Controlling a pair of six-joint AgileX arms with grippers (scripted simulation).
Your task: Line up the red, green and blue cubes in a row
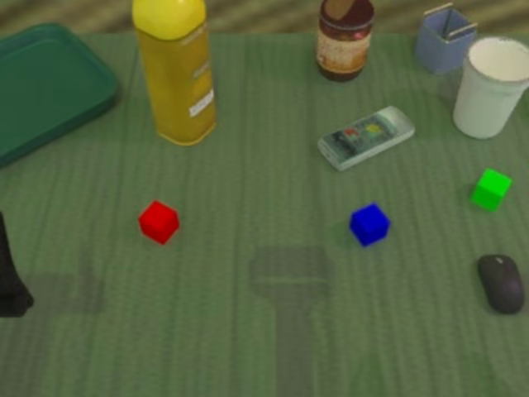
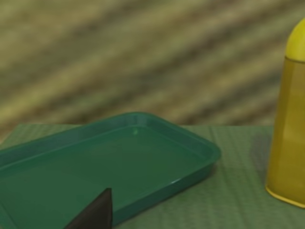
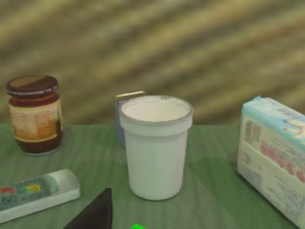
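From above, we see the red cube (image 1: 158,222) left of centre on the desk (image 1: 248,331), the blue cube (image 1: 369,224) right of centre, and the green cube (image 1: 491,188) far right beside a white cup (image 1: 489,87). Our left tool (image 1: 11,285) sits at the left edge. The left wrist view shows a green tray (image 2: 143,143); the right wrist view, the cup. We cannot tell either tool's state.
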